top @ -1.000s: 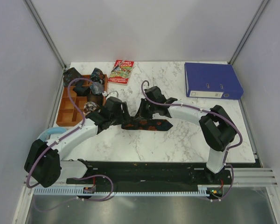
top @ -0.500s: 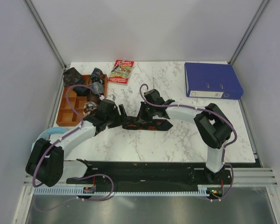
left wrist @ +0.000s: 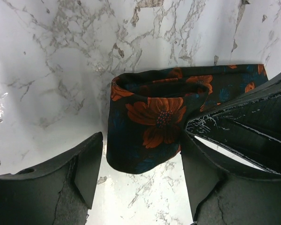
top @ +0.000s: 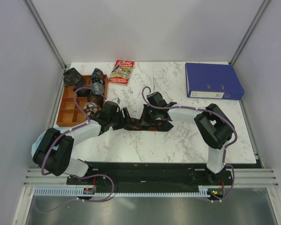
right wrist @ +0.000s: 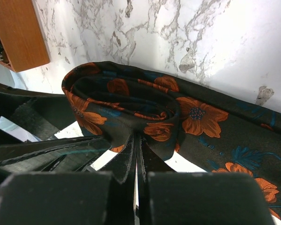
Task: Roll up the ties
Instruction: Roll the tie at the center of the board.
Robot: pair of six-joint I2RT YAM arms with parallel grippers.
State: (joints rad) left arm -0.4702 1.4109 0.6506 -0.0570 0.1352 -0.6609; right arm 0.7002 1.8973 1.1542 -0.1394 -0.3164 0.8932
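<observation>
The long black tie [top: 150, 125] with orange flowers lies on the marble table, its left end turned into a loose roll [left wrist: 152, 126]. My right gripper [right wrist: 137, 140] is shut on the roll's fabric [right wrist: 131, 103], pinching a fold at the near side. My left gripper [left wrist: 140, 173] is open, with its fingers [left wrist: 86, 168] on either side of the roll's end and not touching it. In the top view the left gripper [top: 125, 118] and the right gripper [top: 141, 120] meet at the tie's left end. Small dark patterned tie bundles [top: 97, 88] sit in the tray.
A brown compartment tray [top: 68, 110] stands at the left, just behind my left arm; its corner shows in the right wrist view [right wrist: 23, 33]. A red-and-green booklet [top: 122, 71] lies at the back. A blue binder [top: 212, 81] lies at the back right.
My left gripper has moved right and closed in on the tie's rolled end. My right gripper has stayed on the tie, moving down and a little to the right.
</observation>
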